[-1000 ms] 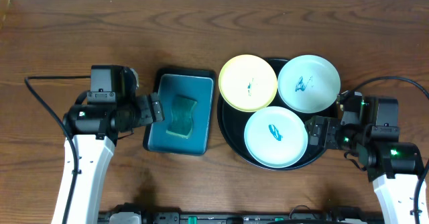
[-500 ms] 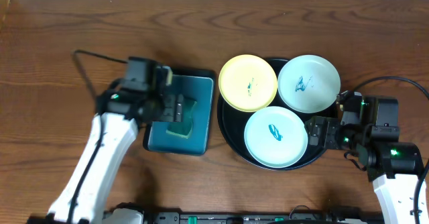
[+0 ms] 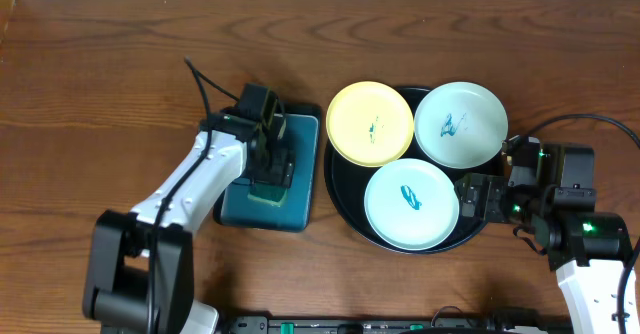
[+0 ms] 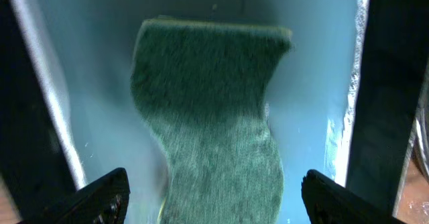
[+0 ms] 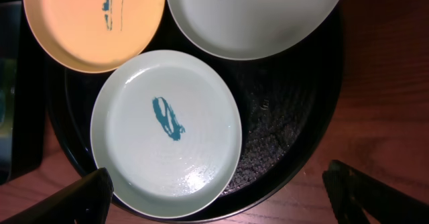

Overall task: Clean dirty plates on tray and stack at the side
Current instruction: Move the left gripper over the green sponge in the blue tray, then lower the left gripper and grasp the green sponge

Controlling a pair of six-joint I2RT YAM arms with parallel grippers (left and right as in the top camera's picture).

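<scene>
At the left of the wooden table [image 3: 90, 64], we see the left arm reaching over a small rectangular teal tray [image 3: 300, 189]. Its left gripper [image 4: 214, 197] hangs directly above a green sponge [image 4: 208, 117] lying in that tray, jaws spread wide to either side of the sponge and not touching it. Nothing is held.

To the right sits the large round black tray [image 3: 345, 199] with all three plates on it: the yellow plate [image 3: 370, 123] at the upper left, overhanging the rim; a mint plate [image 3: 460, 124] at the upper right; and a second mint plate [image 3: 411, 203] at the front. Each shows a blue-green smear at its centre.

At the far right, the right gripper [image 5: 218, 197] hovers beside the tray's edge near the front plate, jaws wide and empty.

We judge the task to be barely begun: the sponge is not yet picked up, no plate is wiped, and no stack exists at the side.
</scene>
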